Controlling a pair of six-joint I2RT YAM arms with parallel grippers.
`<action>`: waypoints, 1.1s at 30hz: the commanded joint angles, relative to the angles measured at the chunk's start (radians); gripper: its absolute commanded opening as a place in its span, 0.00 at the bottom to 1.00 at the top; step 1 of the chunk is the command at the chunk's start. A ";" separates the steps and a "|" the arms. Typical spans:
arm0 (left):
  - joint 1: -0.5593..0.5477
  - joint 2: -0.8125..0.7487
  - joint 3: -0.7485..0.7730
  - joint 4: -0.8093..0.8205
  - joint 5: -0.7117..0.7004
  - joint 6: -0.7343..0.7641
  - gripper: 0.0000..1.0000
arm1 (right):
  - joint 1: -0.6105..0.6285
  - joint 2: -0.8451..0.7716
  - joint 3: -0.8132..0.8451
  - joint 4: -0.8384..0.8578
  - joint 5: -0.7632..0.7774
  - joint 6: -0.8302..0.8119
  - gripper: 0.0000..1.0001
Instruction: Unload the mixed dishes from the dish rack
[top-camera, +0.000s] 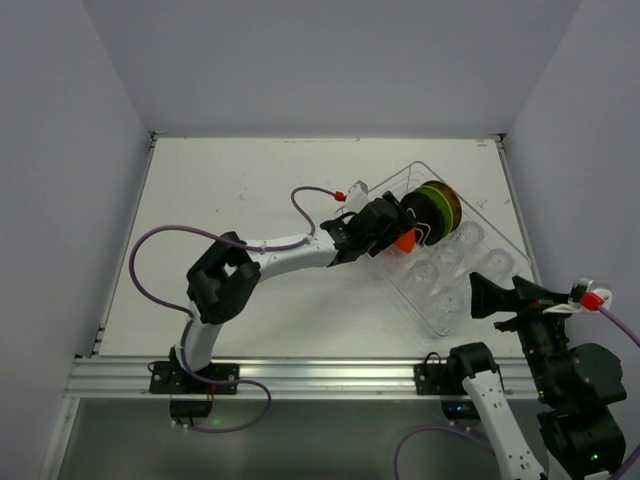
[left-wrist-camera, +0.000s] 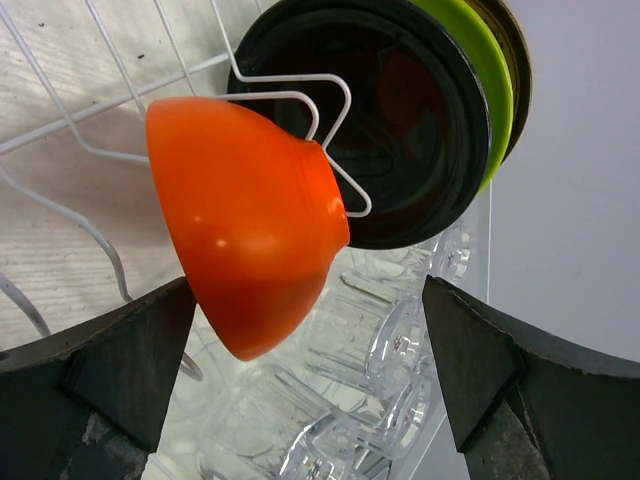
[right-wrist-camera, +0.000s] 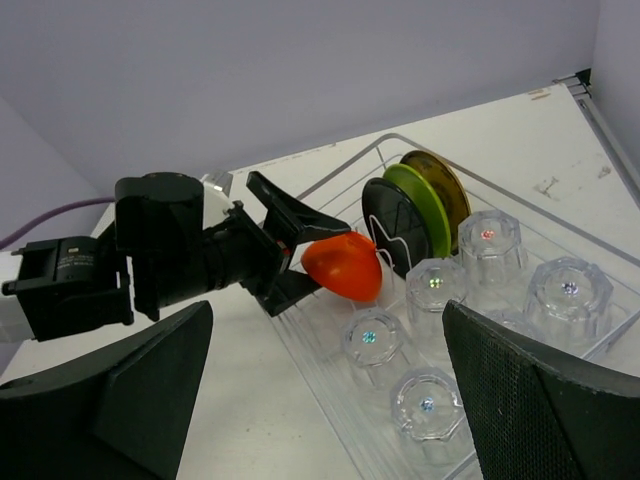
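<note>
Probably a robotics lab test cell: a white table (top-camera: 250, 180) boxed in by plain pale-grey walls (top-camera: 60, 120), with two robot arms (top-camera: 290, 252) bolted to an aluminium rail (top-camera: 320, 372) along its near edge.

In the left wrist view, the olive-yellow plate (left-wrist-camera: 520, 90) showed only a thin rim behind the lime-green plate (left-wrist-camera: 490, 70) and the black plate (left-wrist-camera: 420, 130), which the orange bowl (left-wrist-camera: 250, 220) partly covered. The clear cups (left-wrist-camera: 380, 400) below were blurred and cut off by the bottom edge. From above, the left gripper (top-camera: 398, 230) hid most of the bowl.
</note>
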 joint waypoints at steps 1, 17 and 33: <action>0.016 -0.035 -0.051 0.108 -0.021 -0.004 1.00 | 0.003 0.040 0.017 0.015 -0.051 -0.021 0.99; 0.035 -0.044 -0.208 0.465 0.043 -0.028 0.97 | 0.001 0.050 -0.040 0.055 -0.120 -0.012 0.99; 0.036 -0.053 -0.320 0.703 0.052 -0.039 0.81 | 0.001 0.052 -0.080 0.100 -0.163 -0.002 0.99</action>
